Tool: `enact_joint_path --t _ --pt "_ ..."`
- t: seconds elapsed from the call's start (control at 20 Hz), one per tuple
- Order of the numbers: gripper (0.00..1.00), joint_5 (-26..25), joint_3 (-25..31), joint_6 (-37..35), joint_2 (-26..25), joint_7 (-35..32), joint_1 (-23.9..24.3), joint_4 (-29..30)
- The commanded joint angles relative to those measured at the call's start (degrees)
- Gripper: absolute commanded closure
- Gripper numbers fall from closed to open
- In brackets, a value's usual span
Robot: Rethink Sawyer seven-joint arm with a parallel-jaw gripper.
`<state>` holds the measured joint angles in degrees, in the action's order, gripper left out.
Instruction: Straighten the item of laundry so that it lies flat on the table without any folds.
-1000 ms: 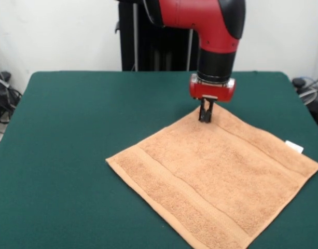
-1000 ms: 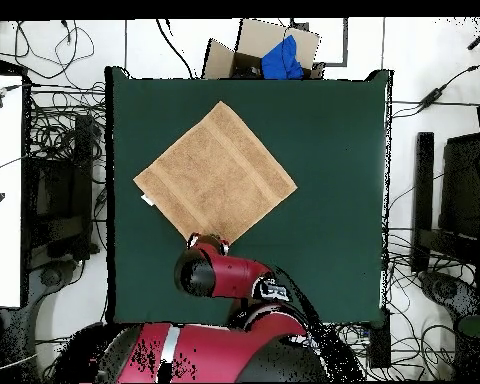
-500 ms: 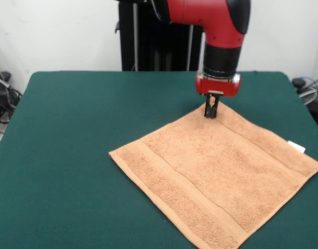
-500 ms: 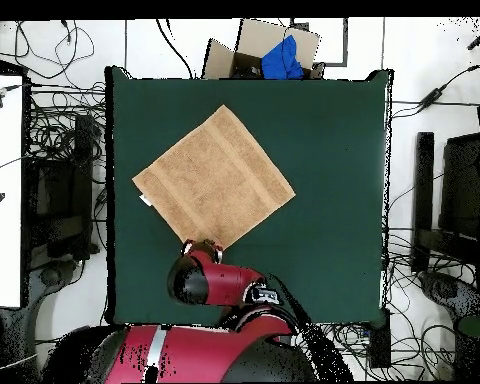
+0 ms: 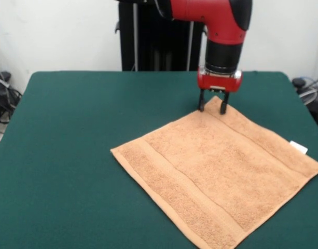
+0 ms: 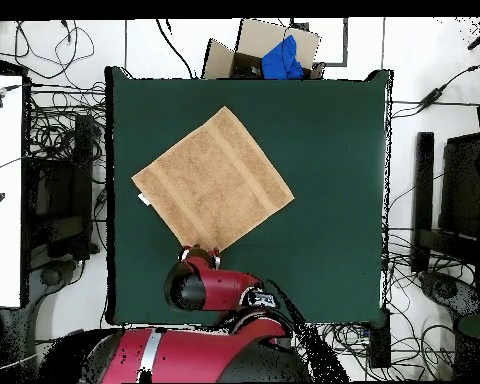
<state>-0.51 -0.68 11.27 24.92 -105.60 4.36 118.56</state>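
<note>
Your pincer now stands with its jaws apart, straddling the towel's far corner and holding nothing. Half a second ago the jaws were closed together on that same corner; a second ago they were closed and sat slightly lower and further toward the towel's middle. You have let go of the cloth after drawing the corner outward.

The towel lies spread as a diamond on the green bench, reaching from directly beneath the pincer out toward the camera side in the front view. Its small white tag sits at the corner well off to one side of the pincer. Across the last second the whole towel has shifted a little in the direction of the pull, and the corner under the pincer has moved with it.

Findings: no fold, doubled edge or raised wrinkle shows in either view; the overhead view shows four clean corners and straight border bands. In my judgement the task is at or near completion, and the release is the closing step.

Caution: the fingertips appear to be close to or touching the pile. If you lift away, go straight up; a sideways drift could catch the corner and turn it over.
</note>
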Motion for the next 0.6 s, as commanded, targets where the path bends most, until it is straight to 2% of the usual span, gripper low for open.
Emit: enact_joint_path --t 0.05,0.25,0.6 --pt "0.00 0.2 2.1 0.1 -0.6 -11.3 -0.2 3.0" --pt "0.00 1.4 1.2 -1.4 3.9 -11.5 -1.1 4.6" --pt "0.00 2.3 1.1 -1.7 7.7 -11.7 -0.9 5.6"
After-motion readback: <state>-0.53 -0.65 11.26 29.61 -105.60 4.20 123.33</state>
